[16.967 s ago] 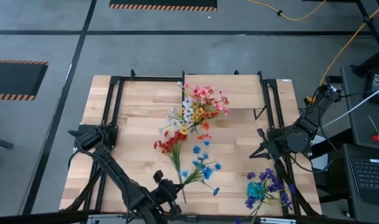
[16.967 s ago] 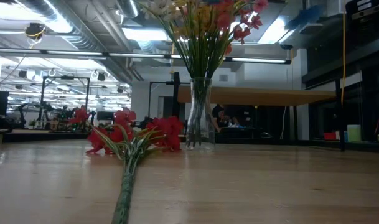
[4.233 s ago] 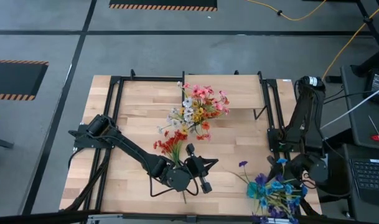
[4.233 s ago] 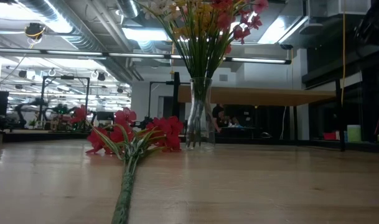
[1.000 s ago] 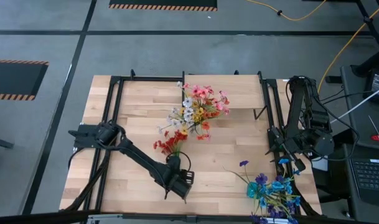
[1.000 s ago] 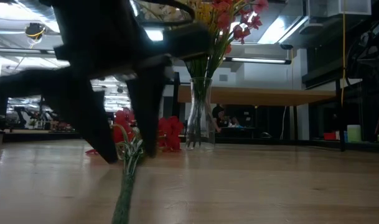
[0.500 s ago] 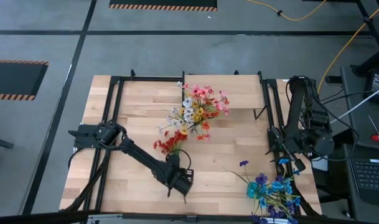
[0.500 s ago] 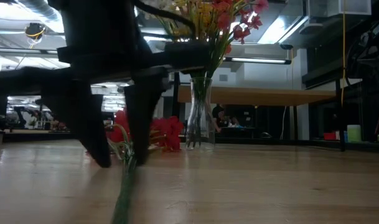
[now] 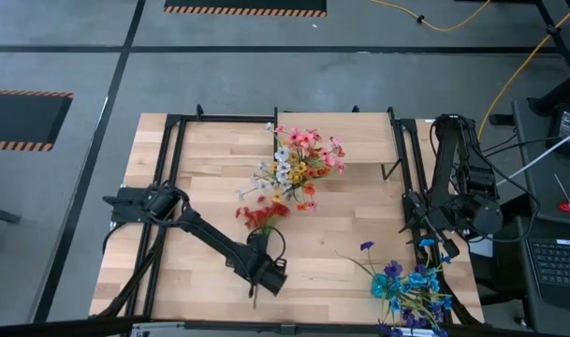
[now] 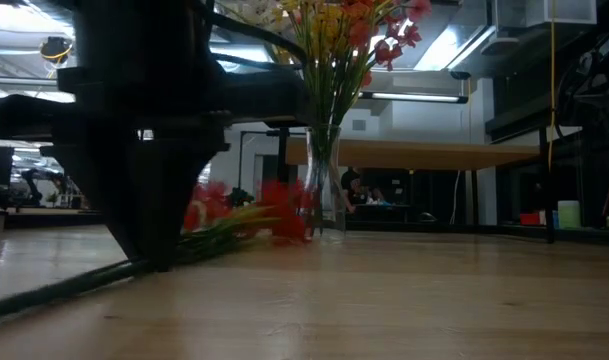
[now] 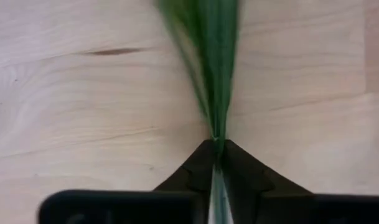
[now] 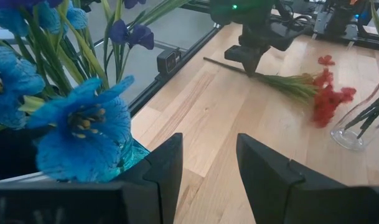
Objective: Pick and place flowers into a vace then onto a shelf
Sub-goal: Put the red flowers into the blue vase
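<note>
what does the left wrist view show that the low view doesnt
Only the left wrist view looks down on the left gripper with its fingers pinched on the red spray's green stem.

Only the low view shows the red blooms, the glass vase holding a mixed bouquet, and the raised shelf behind.

Both show that stem lying on the wooden tabletop.
</note>
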Motion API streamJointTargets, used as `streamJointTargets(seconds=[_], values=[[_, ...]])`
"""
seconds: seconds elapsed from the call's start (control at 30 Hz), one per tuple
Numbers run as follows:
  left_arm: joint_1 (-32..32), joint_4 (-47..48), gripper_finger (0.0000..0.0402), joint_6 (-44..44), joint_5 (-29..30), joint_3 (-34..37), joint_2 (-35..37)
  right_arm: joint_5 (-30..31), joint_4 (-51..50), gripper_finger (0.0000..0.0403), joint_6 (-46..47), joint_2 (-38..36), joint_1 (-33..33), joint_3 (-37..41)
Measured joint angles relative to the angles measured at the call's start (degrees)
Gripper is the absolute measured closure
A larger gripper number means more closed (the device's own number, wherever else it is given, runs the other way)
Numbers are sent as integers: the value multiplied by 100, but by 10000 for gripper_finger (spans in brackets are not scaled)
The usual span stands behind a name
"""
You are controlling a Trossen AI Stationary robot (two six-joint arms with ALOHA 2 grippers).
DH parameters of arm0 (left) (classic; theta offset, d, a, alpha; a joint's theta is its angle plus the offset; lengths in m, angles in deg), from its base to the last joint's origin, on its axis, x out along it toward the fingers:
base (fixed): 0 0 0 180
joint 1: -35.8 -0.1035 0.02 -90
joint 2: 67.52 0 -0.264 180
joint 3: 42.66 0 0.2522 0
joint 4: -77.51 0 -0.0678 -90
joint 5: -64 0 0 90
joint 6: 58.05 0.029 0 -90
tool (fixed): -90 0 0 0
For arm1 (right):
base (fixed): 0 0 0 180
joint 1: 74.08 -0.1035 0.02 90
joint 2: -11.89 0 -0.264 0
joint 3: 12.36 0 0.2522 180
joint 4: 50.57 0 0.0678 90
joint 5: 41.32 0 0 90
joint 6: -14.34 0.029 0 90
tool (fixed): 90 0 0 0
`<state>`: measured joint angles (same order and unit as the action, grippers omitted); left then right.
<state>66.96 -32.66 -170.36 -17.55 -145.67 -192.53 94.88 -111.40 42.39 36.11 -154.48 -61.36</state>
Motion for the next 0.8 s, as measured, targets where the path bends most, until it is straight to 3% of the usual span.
streamJointTargets(seconds=[0.1,0.3,0.57,0.8], values=[[114,7,394,-42,177,7,-2,0,2,251,0,0,0,0],[377,-59,396,-158,629,28,89,0,1,251,0,0,-2,0],[674,-258,397,1142,320,-538,223,-1,2,251,0,4,-1,0],[929,-372,398,1741,1883,-1034,259,-1,3,251,12,4,-2,0]])
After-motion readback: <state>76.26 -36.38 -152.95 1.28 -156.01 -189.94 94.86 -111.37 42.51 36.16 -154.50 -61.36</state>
